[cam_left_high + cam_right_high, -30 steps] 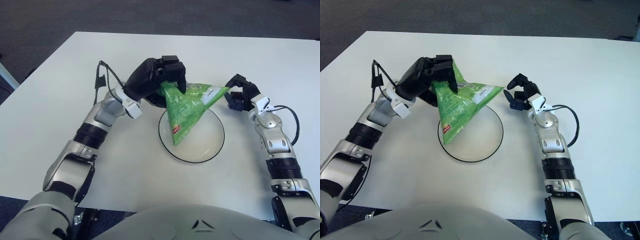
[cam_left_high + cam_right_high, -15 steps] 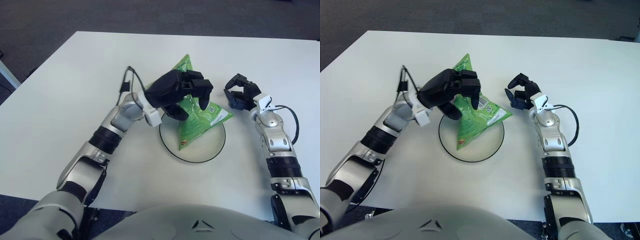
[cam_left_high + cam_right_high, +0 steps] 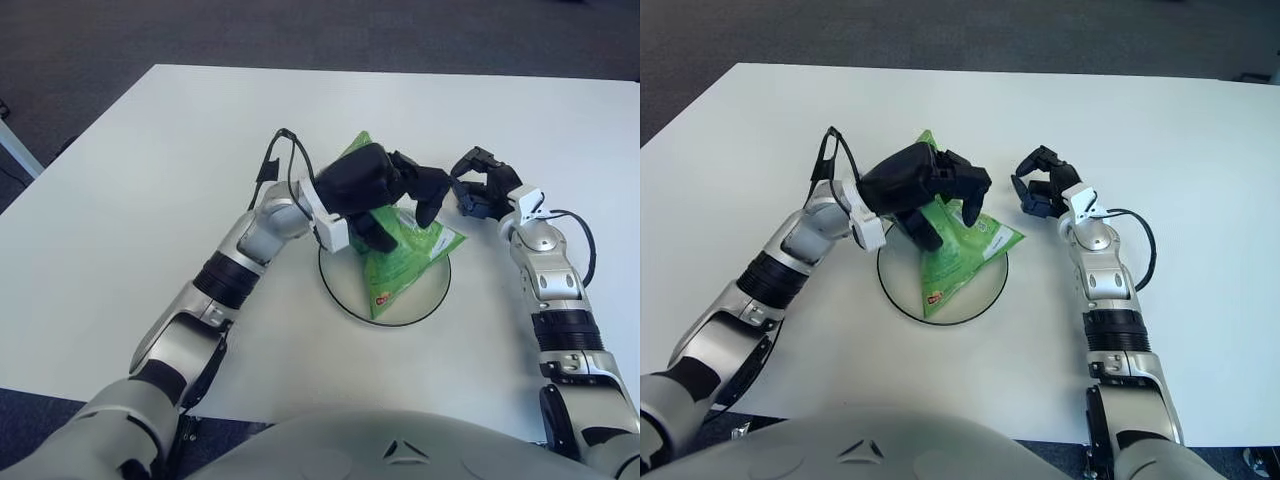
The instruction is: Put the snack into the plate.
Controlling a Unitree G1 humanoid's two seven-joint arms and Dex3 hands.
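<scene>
The snack is a green bag (image 3: 405,258) lying slanted in the white, dark-rimmed plate (image 3: 343,292), its lower tip near the plate's front rim. An upper corner of the bag (image 3: 928,141) pokes out behind my left hand (image 3: 385,198). That black hand hovers over the plate's far side, its fingers and thumb spread open above the bag. My right hand (image 3: 480,190) shows just right of the plate, fingers curled with nothing in them.
The plate sits near the middle of a white table (image 3: 150,200). A dark floor lies beyond the table's far and left edges. A black cable (image 3: 280,160) loops off my left wrist.
My left hand has carried the bag rightward and down. The bag went from hanging over the plate's left side to lying inside it. The right hand has barely moved.
</scene>
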